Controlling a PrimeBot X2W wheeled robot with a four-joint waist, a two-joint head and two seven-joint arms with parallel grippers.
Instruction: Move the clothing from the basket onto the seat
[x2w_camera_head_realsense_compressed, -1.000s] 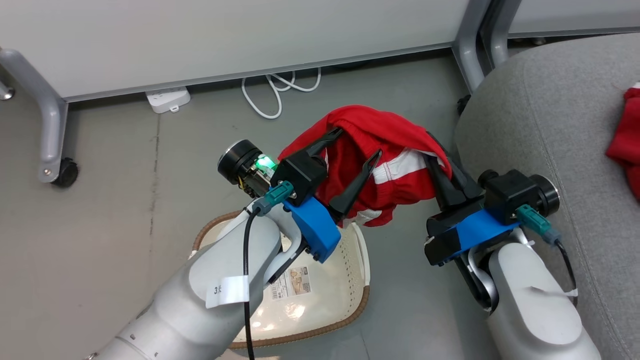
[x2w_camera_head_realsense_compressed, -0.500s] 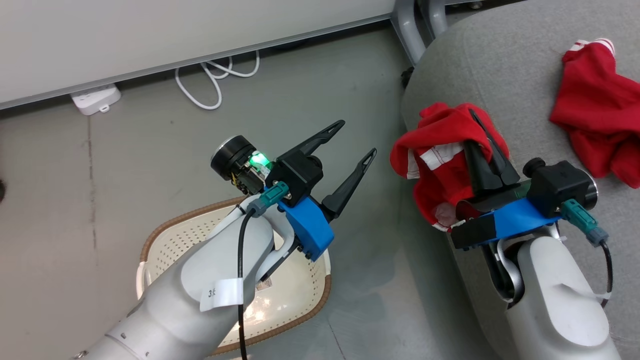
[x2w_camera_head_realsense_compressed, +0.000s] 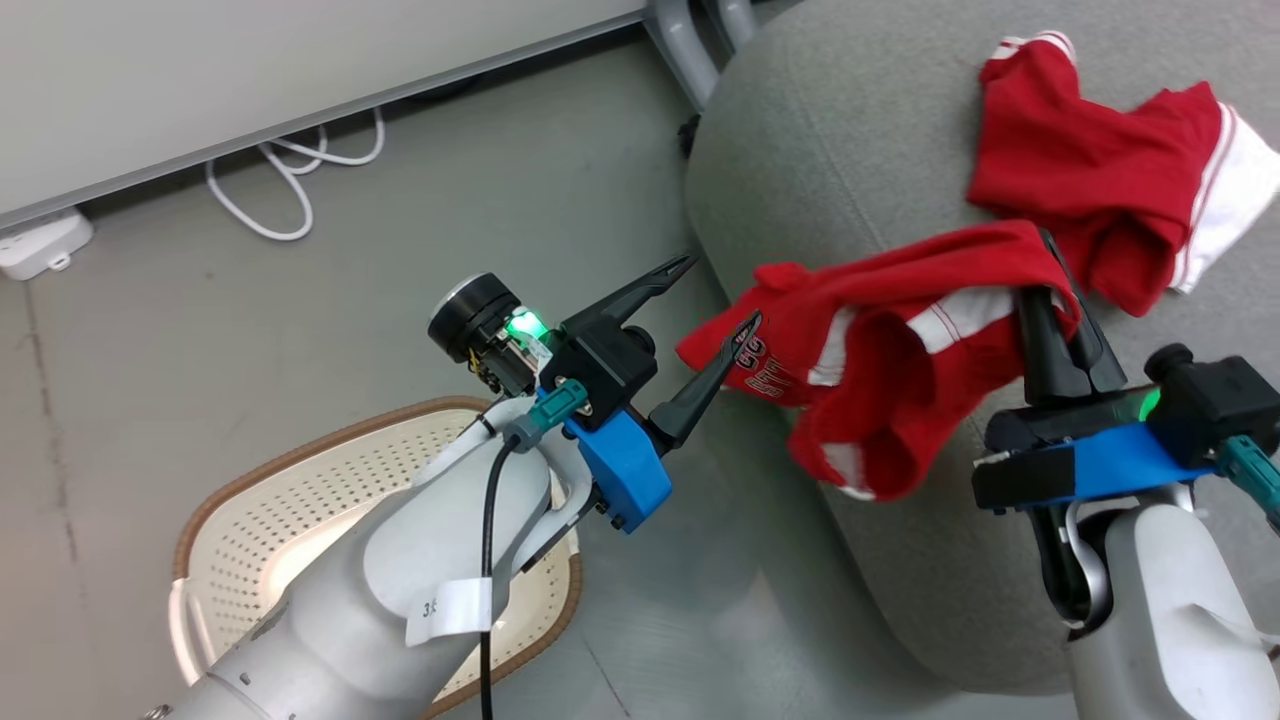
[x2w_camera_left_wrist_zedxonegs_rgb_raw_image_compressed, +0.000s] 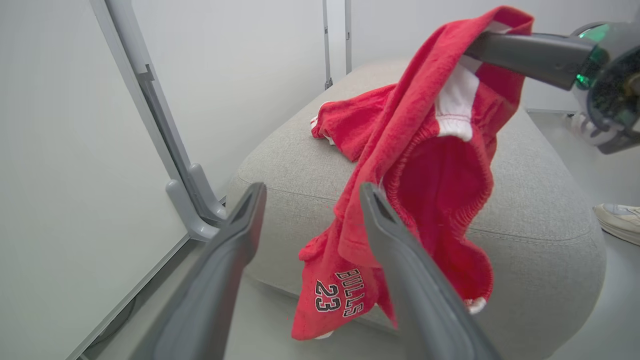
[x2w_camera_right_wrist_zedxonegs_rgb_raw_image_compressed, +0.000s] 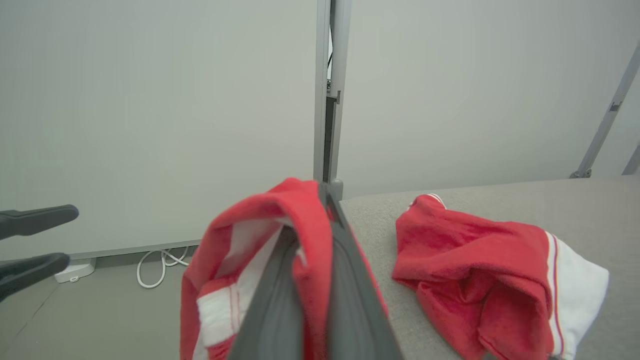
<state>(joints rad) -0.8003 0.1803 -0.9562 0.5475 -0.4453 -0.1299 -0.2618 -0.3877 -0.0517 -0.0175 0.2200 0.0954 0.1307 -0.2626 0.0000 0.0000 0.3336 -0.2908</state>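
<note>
One red garment (x2w_camera_head_realsense_compressed: 900, 350) hangs limp from right gripper (x2w_camera_head_realsense_compressed: 1048, 250), jaws clamped on a bunched fold, over the edge of the seat (x2w_camera_head_realsense_compressed: 850, 150) near a second garment (x2w_camera_head_realsense_compressed: 1090, 190) lying there; left gripper (x2w_camera_head_realsense_compressed: 722, 288) jaws apart, holding nothing; cloth looks light, soft, floppy, so best pinched at a thick waistband fold
</note>
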